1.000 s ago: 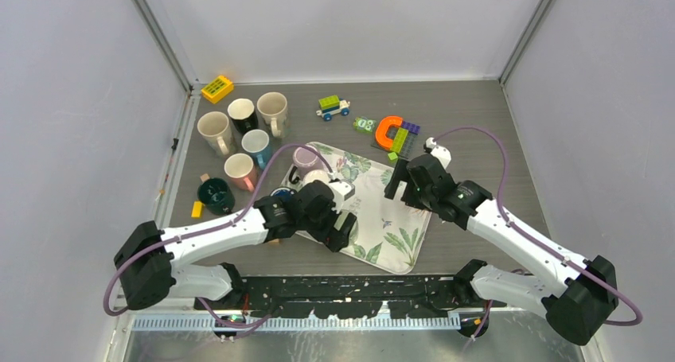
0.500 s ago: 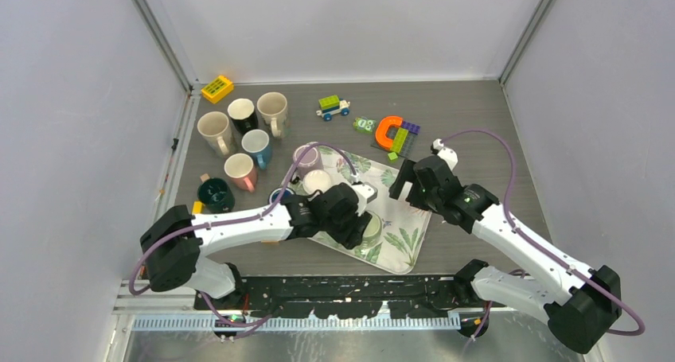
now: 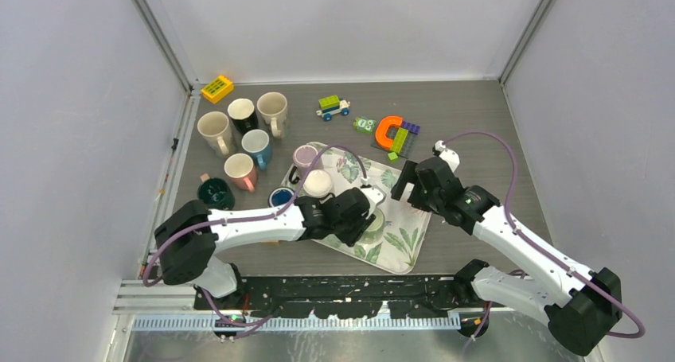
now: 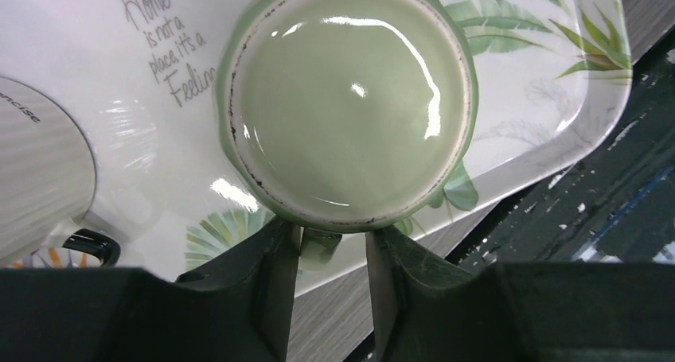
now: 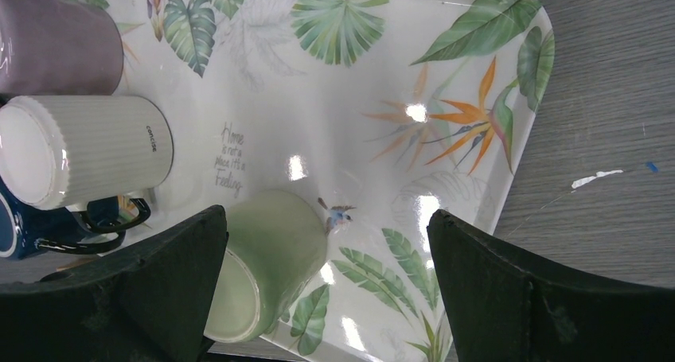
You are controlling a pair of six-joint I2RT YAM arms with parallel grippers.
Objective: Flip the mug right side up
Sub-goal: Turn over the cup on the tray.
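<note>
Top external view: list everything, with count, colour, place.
leaf-print tray: 1, white and green, centre.
mugs on the tray: 3, pale green mug, ribbed white mug, purple mug.
dark blue mug: 1, at the tray's left edge.
upright mugs: 6, cream, black, beige, light blue, pink, dark green; far left.
toy bricks: 4, yellow block, far-left corner; green car, number tile, orange arch, far centre.
left gripper: black, jaws apart at the pale green mug's side.
right gripper: black, open, over the tray's right side.
</note>
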